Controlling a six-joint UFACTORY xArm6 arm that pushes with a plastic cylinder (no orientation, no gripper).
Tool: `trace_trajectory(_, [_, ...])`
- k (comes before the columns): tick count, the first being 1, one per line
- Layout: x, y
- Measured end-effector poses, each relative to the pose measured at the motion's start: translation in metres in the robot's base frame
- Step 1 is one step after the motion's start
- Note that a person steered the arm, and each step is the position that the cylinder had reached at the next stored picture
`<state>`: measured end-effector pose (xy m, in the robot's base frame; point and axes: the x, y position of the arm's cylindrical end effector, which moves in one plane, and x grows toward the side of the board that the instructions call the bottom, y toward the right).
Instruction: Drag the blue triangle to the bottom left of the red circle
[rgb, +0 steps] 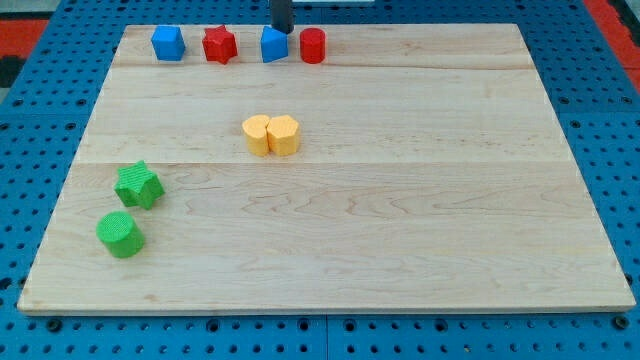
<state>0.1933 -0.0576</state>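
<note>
My tip (283, 30) touches the blue triangle (274, 45) at the bench's (400, 220) top edge, beside the red circle (313, 46); the rod is cut off above.

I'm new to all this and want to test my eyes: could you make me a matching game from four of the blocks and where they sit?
Blocks:
1. blue cube
2. red circle
3. yellow pair
4. green star

Places:
A. middle of the board
B. top row, far left
C. lower left, above the green cylinder
D. top row, right of the blue triangle

Pairs: 1-B, 2-D, 3-A, 4-C
</note>
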Motion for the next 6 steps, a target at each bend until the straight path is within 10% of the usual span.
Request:
trace_trajectory(3, [0.015, -0.052])
trace_trajectory(6, [0.04, 0.048])
